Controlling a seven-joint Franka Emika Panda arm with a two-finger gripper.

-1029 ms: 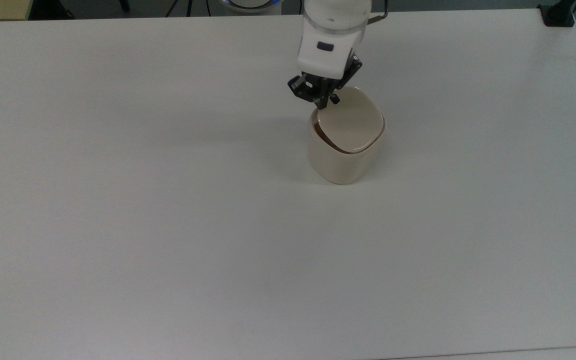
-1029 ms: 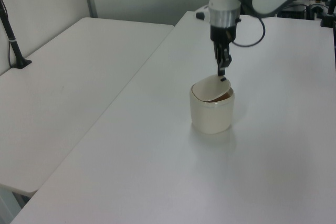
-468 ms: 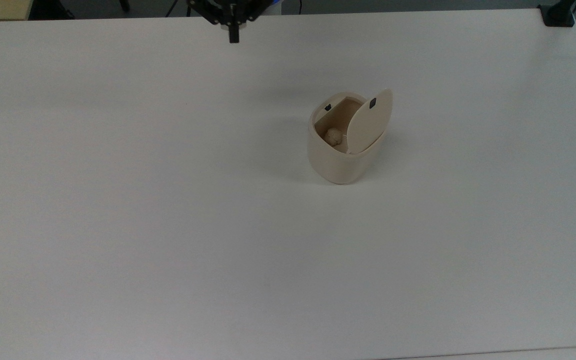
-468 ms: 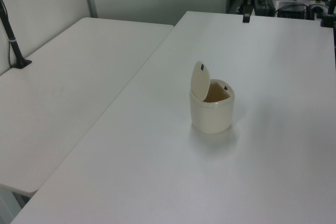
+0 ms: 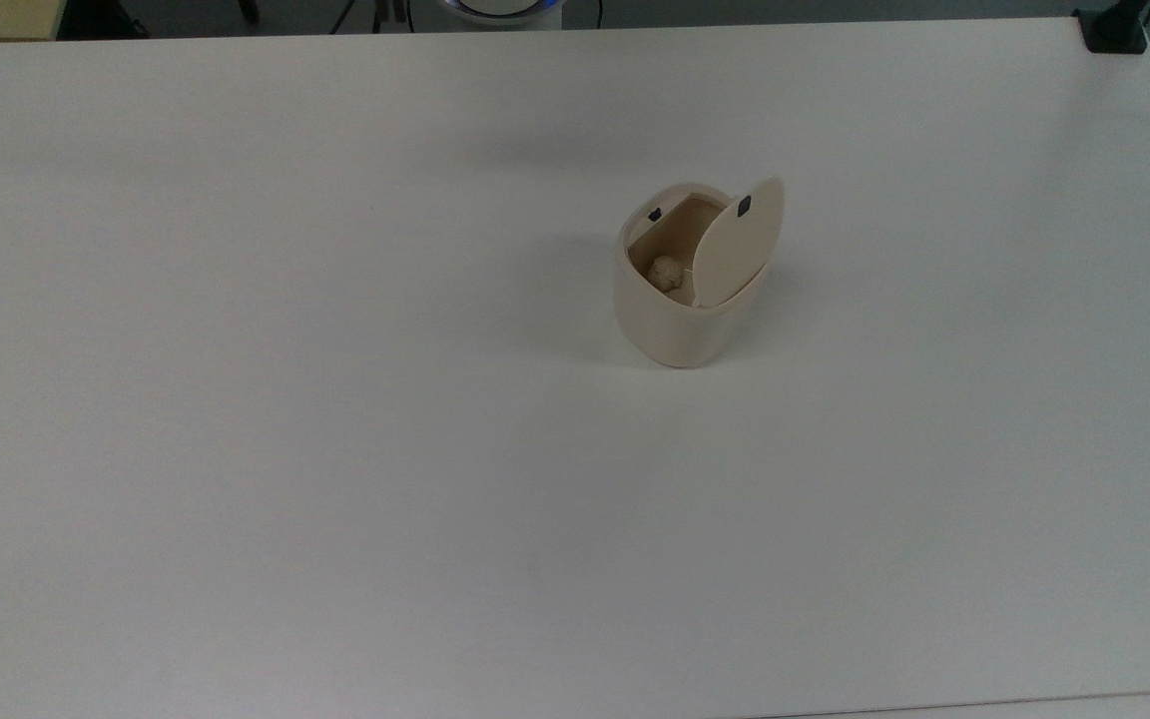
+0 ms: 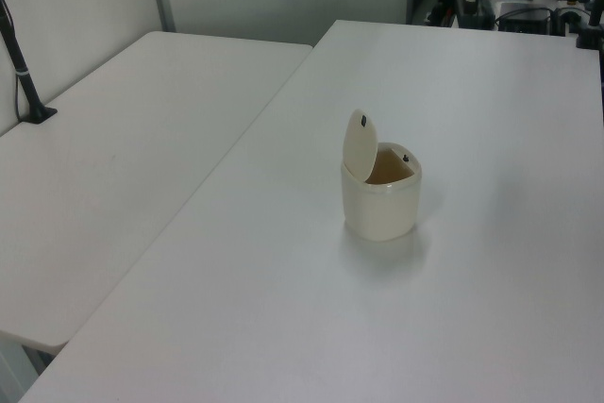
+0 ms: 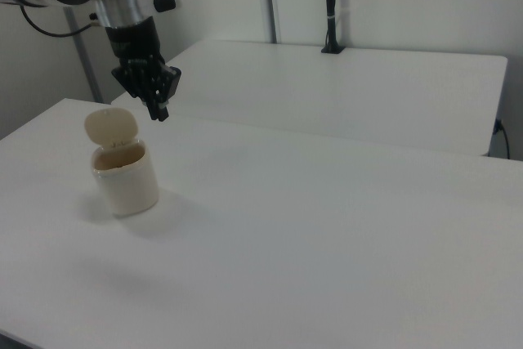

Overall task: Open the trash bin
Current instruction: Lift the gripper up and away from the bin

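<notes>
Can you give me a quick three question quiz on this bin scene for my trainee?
1. True or false: the lid of the trash bin is standing open.
2. What lies inside the bin? A) a crumpled ball B) a spoon C) nothing
3. In the right view, is the gripper touching the bin or clear of it?

Key
1. True; it stands up from the rim.
2. A
3. Clear of it, raised above and toward the right view's right of the lid.
</notes>
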